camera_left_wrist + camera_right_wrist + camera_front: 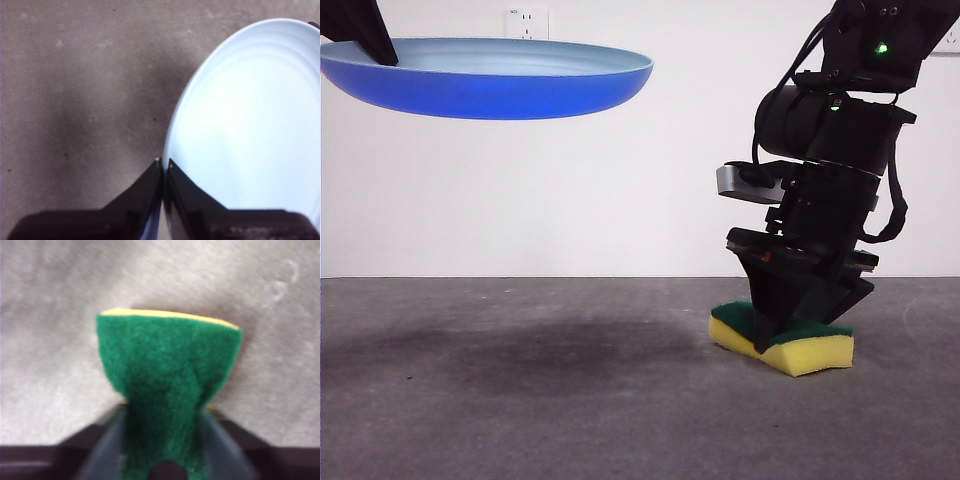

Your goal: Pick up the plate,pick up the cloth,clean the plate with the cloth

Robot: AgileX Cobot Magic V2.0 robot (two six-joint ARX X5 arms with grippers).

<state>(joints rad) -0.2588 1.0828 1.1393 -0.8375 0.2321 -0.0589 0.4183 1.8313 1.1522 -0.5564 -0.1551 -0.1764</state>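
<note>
The light-blue plate (490, 78) hangs high in the air at the upper left of the front view, level, held by its rim. My left gripper (163, 167) is shut on the plate's rim (172, 150); the plate's pale inside (250, 135) fills the right part of that gripper's view. The cloth, a yellow sponge with a green top (790, 345), lies on the table at the right. My right gripper (775, 335) has come down on it and its jaws squeeze the sponge's sides, so the green layer (167, 365) is pinched narrow between them.
The grey table (520, 400) runs across the front, with the plate's dark shadow (510, 350) on it at the left. A white wall with an outlet (526, 22) stands behind.
</note>
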